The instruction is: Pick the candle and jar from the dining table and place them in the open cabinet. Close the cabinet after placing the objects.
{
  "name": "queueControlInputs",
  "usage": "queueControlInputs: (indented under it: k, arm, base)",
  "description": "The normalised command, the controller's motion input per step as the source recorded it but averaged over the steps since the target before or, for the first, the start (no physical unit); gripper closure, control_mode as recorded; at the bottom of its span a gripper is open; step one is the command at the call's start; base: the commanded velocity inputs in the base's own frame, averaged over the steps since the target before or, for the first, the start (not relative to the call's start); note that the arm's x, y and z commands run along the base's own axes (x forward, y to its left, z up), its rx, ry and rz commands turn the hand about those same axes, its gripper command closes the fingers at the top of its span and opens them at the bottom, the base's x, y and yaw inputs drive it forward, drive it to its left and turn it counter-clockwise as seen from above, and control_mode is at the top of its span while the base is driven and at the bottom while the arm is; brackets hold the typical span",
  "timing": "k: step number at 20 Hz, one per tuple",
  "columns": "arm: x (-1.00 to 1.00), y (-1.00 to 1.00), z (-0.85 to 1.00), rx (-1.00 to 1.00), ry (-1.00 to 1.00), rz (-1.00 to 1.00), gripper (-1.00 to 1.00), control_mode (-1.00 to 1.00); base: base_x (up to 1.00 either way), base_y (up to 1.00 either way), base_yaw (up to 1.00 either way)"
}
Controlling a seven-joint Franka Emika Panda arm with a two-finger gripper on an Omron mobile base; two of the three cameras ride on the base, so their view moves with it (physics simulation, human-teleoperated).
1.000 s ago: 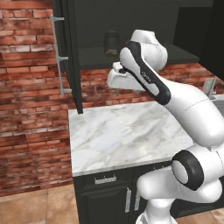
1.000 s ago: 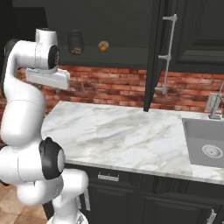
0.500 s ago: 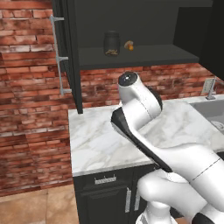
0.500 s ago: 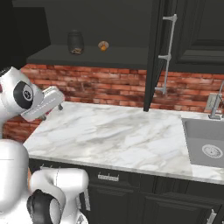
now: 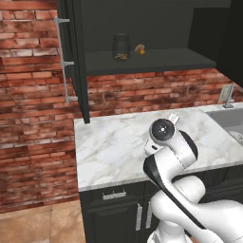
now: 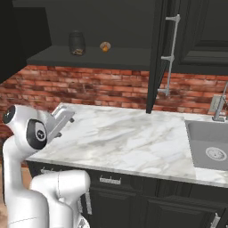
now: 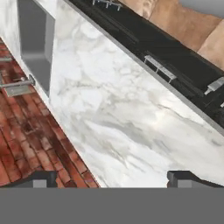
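I see jar (image 5: 121,47) and candle (image 5: 140,49) on cabinet (image 6: 89,57) shelf, no readable labels; jaws wide apart, holding nothing, over counter (image 7: 113,109).

A red brick wall (image 5: 33,95) runs behind the white-and-grey veined marble bench (image 5: 118,147) and down its left side to a tan tiled floor (image 5: 38,223). Black lower drawer fronts (image 6: 129,187) with silver handles sit under the marble. At the right, a steel sink (image 6: 209,147) is set into the top, with a silver tap (image 6: 219,107) against the bricks. The lighting is even and soft.
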Motion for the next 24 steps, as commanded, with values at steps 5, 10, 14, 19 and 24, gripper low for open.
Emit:
queueControlInputs:
  k: [5, 10, 14, 19, 24]
  arm:
    - [0.00, -0.31, -0.18, 0.24, 0.00, 0.00, -1.00, -1.00]
    - [0.00, -0.10, -0.19, 0.33, 0.01, 0.00, -1.00, -1.00]
    - [-0.01, 0.01, -0.03, 0.07, 0.00, 0.00, -1.00, -1.00]
    - [-0.10, 0.20, -0.11, 0.01, 0.00, 0.03, -1.00, -1.00]
    - [-0.19, 0.35, -0.23, 0.04, 0.00, 0.04, -1.00, -1.00]
  base:
    - [0.00, 0.00, 0.00]
    - [0.00, 0.00, 0.00]
    - [0.00, 0.00, 0.00]
    - [0.00, 0.00, 0.00]
    - [0.00, 0.00, 0.00]
